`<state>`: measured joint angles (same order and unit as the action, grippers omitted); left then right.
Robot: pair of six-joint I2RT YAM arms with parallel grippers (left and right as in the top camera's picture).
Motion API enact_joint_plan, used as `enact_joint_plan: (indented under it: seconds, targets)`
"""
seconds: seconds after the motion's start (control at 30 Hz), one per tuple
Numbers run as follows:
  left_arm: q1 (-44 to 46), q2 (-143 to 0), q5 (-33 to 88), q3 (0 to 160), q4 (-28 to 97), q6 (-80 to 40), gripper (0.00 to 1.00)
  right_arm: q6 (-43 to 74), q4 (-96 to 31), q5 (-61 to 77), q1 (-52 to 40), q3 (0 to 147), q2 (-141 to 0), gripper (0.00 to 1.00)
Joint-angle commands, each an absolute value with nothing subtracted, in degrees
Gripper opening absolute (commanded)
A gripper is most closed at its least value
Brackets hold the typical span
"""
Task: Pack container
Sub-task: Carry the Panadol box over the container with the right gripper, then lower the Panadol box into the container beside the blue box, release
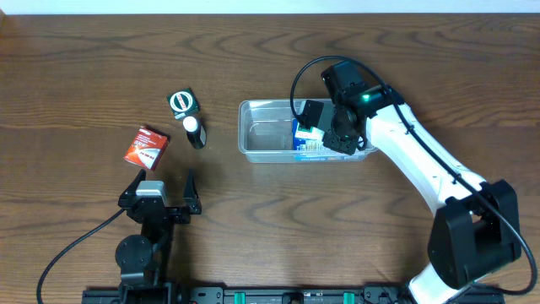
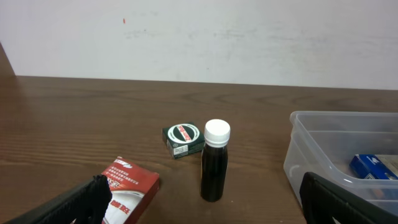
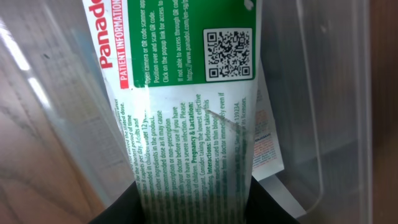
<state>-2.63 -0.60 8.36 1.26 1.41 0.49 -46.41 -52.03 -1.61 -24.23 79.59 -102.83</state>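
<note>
The clear plastic container (image 1: 261,131) sits at mid-table; its left end also shows in the left wrist view (image 2: 311,149). My right gripper (image 1: 325,127) reaches into its right half and is shut on a white and green Panadol box (image 3: 186,124), held inside the tub (image 3: 323,93). A blue box (image 1: 305,142) lies in the tub. A red box (image 1: 145,146), a dark bottle with a white cap (image 1: 195,131) and a small green box (image 1: 181,103) stand on the table to the left. My left gripper (image 1: 160,190) is open and empty near the front edge.
The red box (image 2: 127,190), the bottle (image 2: 214,162) and the green box (image 2: 183,140) lie ahead of my left gripper (image 2: 205,208) in its wrist view. A black cable loops over the tub's right end (image 1: 299,84).
</note>
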Motion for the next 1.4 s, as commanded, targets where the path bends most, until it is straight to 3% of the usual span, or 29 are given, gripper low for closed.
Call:
enact_joint_plan:
  seconds: [0.0,0.37,0.7,1.13,1.37]
  targets:
    - [-2.98,-0.30,8.75,0.23,3.36,1.48,0.98,-47.94,-51.64,-2.52,-22.57,79.81,-104.29,0.18]
    - [-2.98,-0.30,8.75,0.23,3.36,1.48,0.98,-51.13,-50.98,-0.14,-18.17,79.81,-105.14,0.24]
    - [-2.98,-0.30,8.75,0.23,3.36,1.48,0.98,-51.48,-50.65,0.21,-17.15,79.81,-105.14,0.42]
    - [-2.98,-0.30,8.75,0.23,3.36,1.48,0.98,-51.46,-50.65,0.01,-17.10,79.81,-105.14,0.48]
    - [-2.98,-0.30,8.75,0.23,3.36,1.48,0.98,-48.75,-49.76,1.04,-17.37,79.83,-105.12,0.59]
